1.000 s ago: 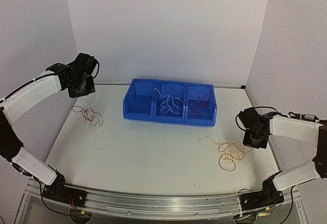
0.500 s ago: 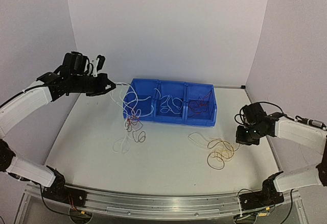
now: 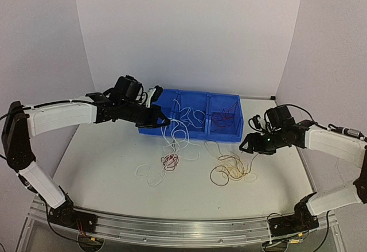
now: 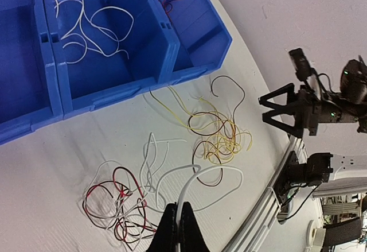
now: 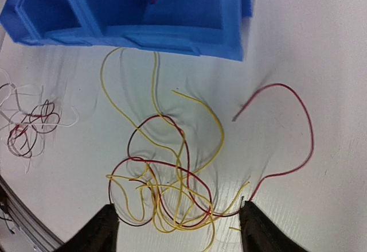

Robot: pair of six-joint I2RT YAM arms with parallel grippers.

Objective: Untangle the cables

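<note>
The cables lie in two tangles in front of the blue bin (image 3: 153, 127). My left gripper (image 3: 164, 117) hovers at the bin's front left and is shut on a white cable (image 4: 183, 194). That cable trails down to a white and red tangle (image 3: 168, 160), which the left wrist view shows below the fingers (image 4: 117, 201). My right gripper (image 3: 248, 142) stands open just right of a yellow and dark red tangle (image 3: 228, 169). In the right wrist view this tangle (image 5: 172, 192) lies between the spread fingertips, with a red loop (image 5: 309, 131) curling to the right.
The bin has three compartments: white cables (image 3: 189, 117) in the middle one, red ones (image 3: 226, 114) in the right one. The bin's front wall (image 5: 172, 37) is close behind both tangles. The table's metal front rail (image 3: 183, 229) runs along the near edge.
My left arm swung from the far left to the bin front, dragging the white and red tangle toward the centre. My right gripper moved left and opened, and the yellow tangle shifted left.
</note>
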